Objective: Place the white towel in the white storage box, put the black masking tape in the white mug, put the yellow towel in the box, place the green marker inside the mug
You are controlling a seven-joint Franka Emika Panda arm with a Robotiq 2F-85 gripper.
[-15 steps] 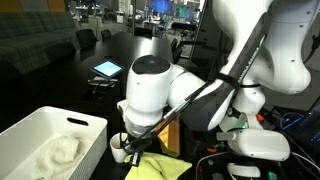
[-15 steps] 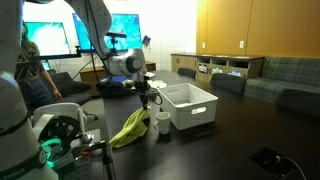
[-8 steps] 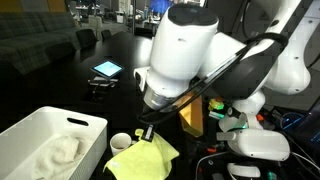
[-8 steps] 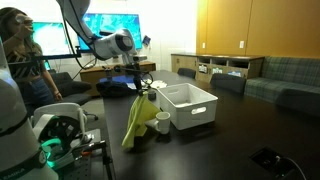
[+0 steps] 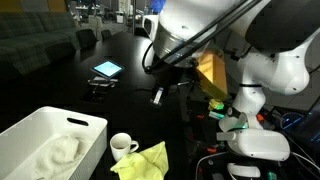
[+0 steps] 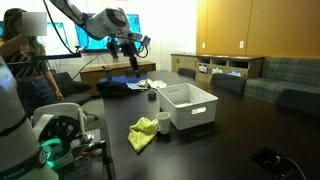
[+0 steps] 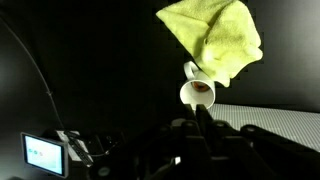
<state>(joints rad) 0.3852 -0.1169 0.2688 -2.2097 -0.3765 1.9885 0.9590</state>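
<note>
The white storage box (image 5: 30, 128) holds the white towel (image 5: 60, 150); the box also shows in an exterior view (image 6: 190, 108) and at the wrist view's lower right (image 7: 285, 125). The white mug (image 5: 122, 145) (image 6: 163, 122) (image 7: 197, 93) stands beside the box, with something dark inside that I cannot identify. The yellow towel (image 5: 145, 162) (image 6: 143, 133) (image 7: 215, 38) lies crumpled on the table, touching the mug. My gripper (image 5: 158, 95) (image 6: 133, 55) (image 7: 198, 110) hangs high above the table, fingers together and empty. The green marker is out of view.
A lit tablet (image 5: 107, 69) (image 7: 38, 152) lies on the dark table behind the mug. A robot base with cables (image 5: 255, 140) stands near the table edge. A person (image 6: 20, 60) stands by monitors in the background.
The yellow towel, lifted hanging from my gripper half a second ago, now lies on the table by the mug. My gripper has risen and moved away from it.
</note>
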